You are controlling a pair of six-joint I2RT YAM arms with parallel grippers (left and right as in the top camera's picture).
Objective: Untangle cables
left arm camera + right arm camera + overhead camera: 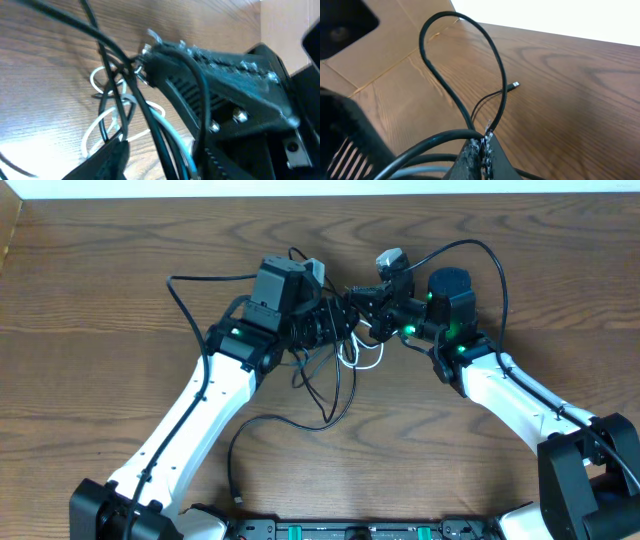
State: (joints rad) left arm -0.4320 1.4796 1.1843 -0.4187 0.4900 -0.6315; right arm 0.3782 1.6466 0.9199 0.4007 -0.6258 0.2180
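No readable text, labels, numbers in any view.

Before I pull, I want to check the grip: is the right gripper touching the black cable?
Touching. The right wrist view shows the black cable looping out from between the closed fingertips of the right gripper, with no gap.

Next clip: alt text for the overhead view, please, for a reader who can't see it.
Two robot arms meet at mid-table, the left gripper and right gripper close together over a knot of black cables and one white cable. A loose black cable trails from the knot across the wooden table toward the front left.
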